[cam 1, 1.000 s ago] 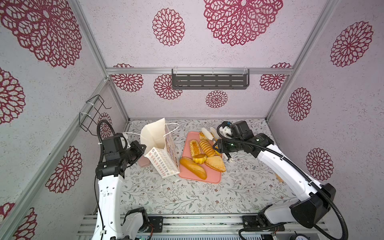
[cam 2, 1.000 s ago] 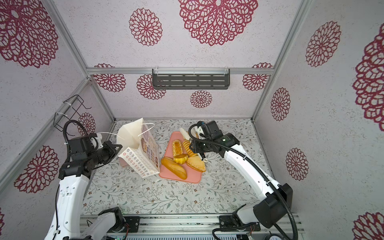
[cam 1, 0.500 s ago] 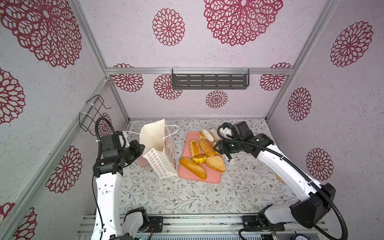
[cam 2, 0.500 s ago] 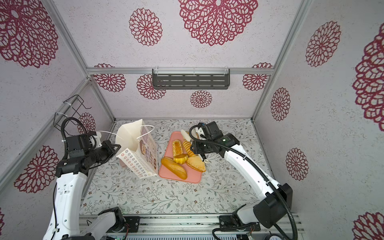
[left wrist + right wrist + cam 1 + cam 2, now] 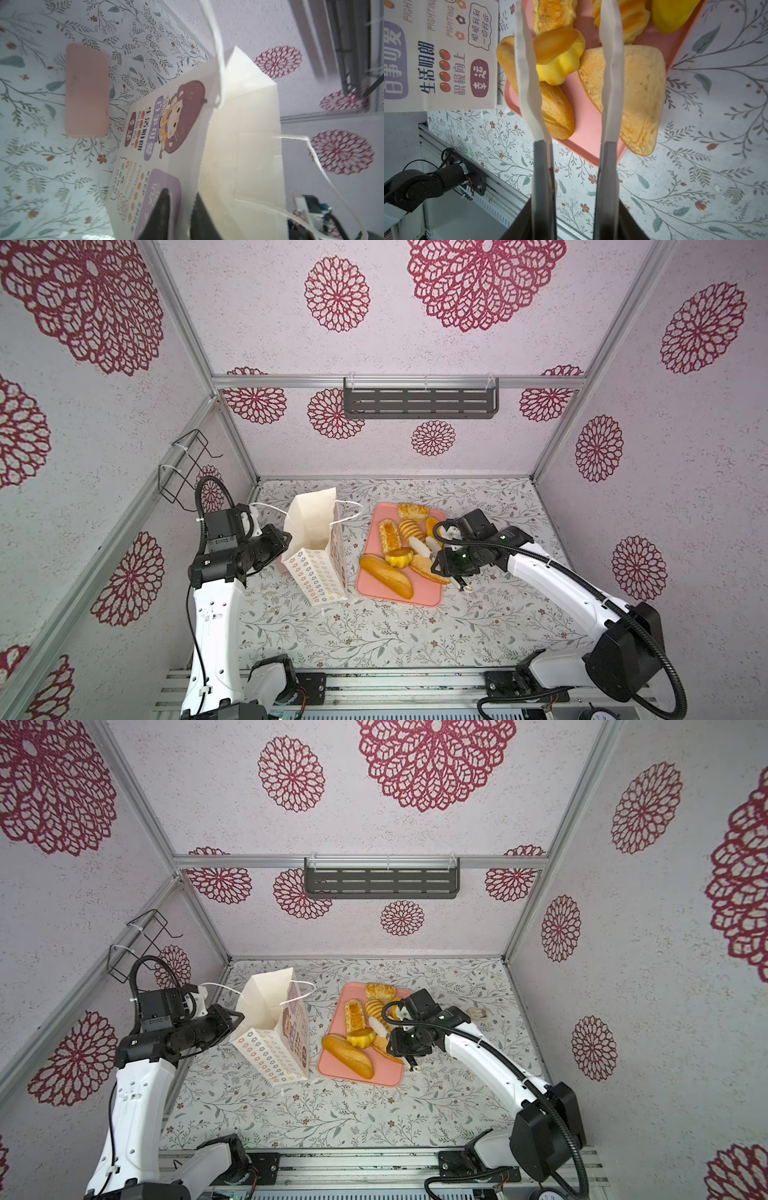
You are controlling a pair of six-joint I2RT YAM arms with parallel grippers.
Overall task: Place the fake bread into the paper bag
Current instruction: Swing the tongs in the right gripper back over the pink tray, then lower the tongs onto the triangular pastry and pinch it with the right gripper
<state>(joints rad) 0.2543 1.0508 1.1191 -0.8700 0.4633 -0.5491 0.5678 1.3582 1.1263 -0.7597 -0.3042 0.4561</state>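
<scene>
The right gripper (image 5: 569,68), white fingers parted and empty, hovers mid-frame above golden-yellow fake bread (image 5: 631,91) on a pink tray (image 5: 589,133). The left gripper (image 5: 180,207) straddles, slightly open, the cream paper bag (image 5: 239,145) rim – "FIGHTING" printed on front.

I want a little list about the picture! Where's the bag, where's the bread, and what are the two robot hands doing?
bag: paper bag stands upright and open at the top, left of the pink tray
bread: fake bread all lies on the tray; none seen in the bag
left hand: left gripper has one finger on each side of the bag's wall at its rim, with gaps showing
right hand: right gripper is open above the bread, holding nothing
table: flowery cloth
</scene>
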